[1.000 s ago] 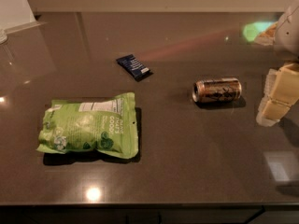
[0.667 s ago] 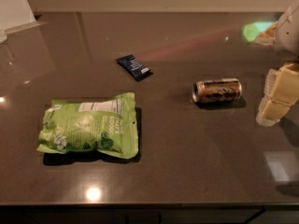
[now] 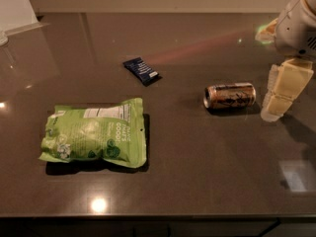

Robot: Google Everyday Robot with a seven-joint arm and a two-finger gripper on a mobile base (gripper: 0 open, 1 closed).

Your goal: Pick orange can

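The orange can (image 3: 230, 96) lies on its side on the dark countertop (image 3: 197, 172), right of centre, with its silver ends facing left and right. It has an orange-bronze body with dark and pale markings. My gripper (image 3: 285, 90) hangs at the right edge of the view, cream-coloured, just right of the can and well above the counter. It is a short gap away from the can's right end and holds nothing that I can see.
A large green snack bag (image 3: 96, 135) lies flat at the left front. A small dark blue wrapper (image 3: 142, 70) lies behind the middle. A white object (image 3: 17, 6) stands at the back left corner. The counter's front edge runs along the bottom.
My gripper and arm have shifted slightly to the left, nearer the can's right end. The can, bag and wrapper have not moved.
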